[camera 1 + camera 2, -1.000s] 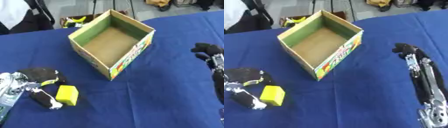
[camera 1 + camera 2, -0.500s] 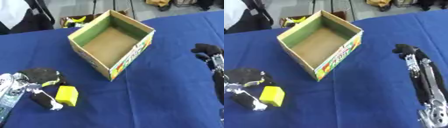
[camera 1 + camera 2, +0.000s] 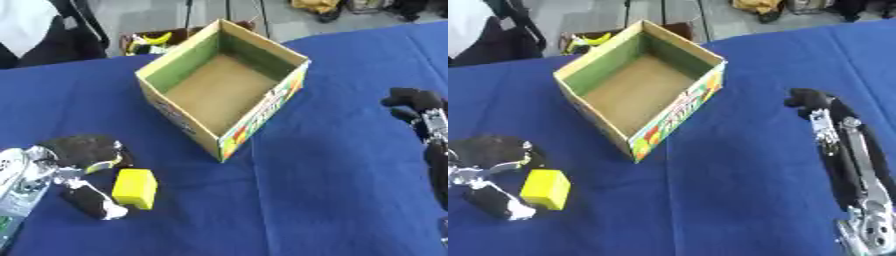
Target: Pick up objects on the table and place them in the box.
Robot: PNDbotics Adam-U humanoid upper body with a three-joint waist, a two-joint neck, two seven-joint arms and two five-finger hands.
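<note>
One yellow block (image 3: 134, 188) lies touching the left hand (image 3: 83, 167), whose fingers and thumb curl beside it without clearly clasping it. The box (image 3: 262, 107), empty, stands up and to the right. The right hand (image 3: 820, 107) rests far off, fingers curled on nothing.

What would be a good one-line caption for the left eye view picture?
A robot's left hand curls next to a yellow block beside an empty cardboard box on a blue table.

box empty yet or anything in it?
Empty. The box stands open-topped and only its bare brown floor shows inside. The yellow block lies on the blue table, beside the left hand.
</note>
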